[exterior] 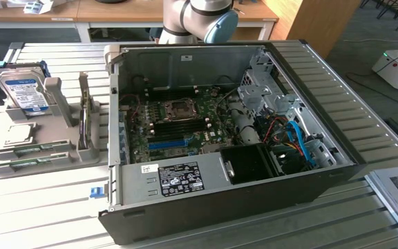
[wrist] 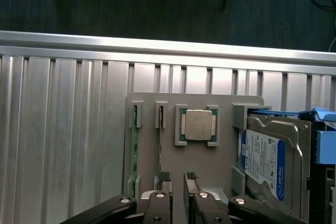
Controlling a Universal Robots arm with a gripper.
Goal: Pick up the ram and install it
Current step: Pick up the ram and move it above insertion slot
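Note:
Two slim green ram sticks lie on edge in slots of the grey holder tray (exterior: 60,148) at the exterior view's left: one ram stick (exterior: 39,150) and a second (exterior: 26,165) in front of it. In the wrist view the same ram stick (wrist: 133,150) shows as a thin green strip, and the second one (wrist: 161,116) lies beside it. My gripper (wrist: 177,179) hovers above the tray (wrist: 220,150), open, with nothing between its dark-tipped fingers (wrist: 164,178). One fingertip overlaps the line of the second stick.
An open computer case (exterior: 227,207) fills the table's middle, with its motherboard (exterior: 178,124) and blue slot (exterior: 168,143) exposed. The tray also holds a CPU (wrist: 198,125), a hard drive (wrist: 265,163) and an upright expansion card (exterior: 85,116). The arm's base (exterior: 199,18) stands behind the case.

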